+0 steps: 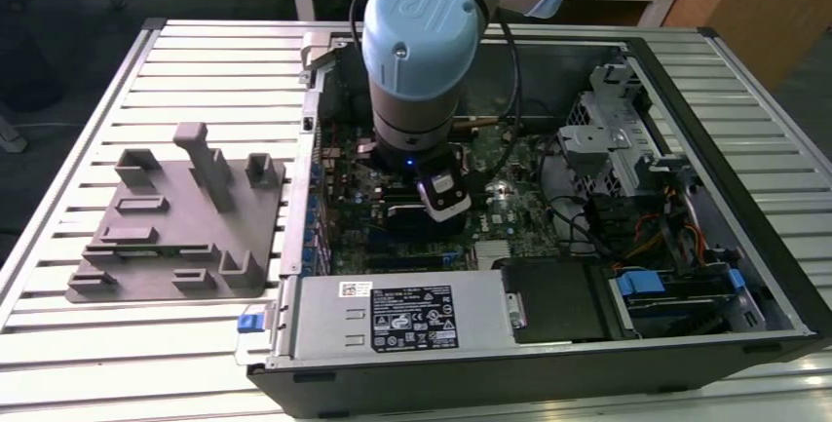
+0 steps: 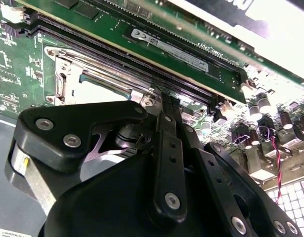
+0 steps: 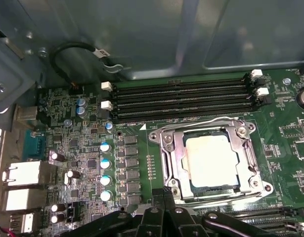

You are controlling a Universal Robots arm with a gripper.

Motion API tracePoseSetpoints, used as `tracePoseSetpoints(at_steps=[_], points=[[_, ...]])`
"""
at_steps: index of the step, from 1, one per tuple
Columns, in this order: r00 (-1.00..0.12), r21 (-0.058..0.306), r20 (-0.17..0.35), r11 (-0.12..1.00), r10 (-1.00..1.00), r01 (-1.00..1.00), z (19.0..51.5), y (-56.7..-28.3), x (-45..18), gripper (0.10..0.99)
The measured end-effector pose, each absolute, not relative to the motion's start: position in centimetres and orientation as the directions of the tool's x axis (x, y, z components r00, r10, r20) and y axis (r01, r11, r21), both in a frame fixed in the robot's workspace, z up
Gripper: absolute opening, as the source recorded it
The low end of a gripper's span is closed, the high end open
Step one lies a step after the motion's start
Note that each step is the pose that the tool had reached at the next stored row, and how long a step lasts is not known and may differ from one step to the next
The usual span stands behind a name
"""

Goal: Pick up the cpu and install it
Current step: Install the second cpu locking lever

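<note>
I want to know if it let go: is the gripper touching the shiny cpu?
Apart. In the first wrist view, the cpu sits in its socket, with socket frame showing between it and the gripper.

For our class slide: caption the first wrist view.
CPU seated in the motherboard socket frame, tool close beside it.

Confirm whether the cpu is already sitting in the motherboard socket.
Yes, in the first wrist view the cpu lies flat inside the socket frame.

Robot arm: cylindrical grey links, a pale blue joint cap bearing a grey logo, and a black cable running alongside. A small blue light glows at the wrist flange. Gripper: matte black linkage bars joined by silver screws, with a white-and-black camera module mounted beside it.
</note>
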State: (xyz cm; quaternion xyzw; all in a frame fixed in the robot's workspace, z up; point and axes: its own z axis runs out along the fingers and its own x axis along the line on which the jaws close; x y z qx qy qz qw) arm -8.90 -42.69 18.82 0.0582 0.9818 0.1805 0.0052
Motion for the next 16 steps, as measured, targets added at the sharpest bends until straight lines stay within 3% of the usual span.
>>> tracePoseSetpoints(at_steps=[16], points=[[-0.993, 0.349, 0.01, 0.93, 0.116, 0.112, 18.66, -42.69, -8.9, 0.106]])
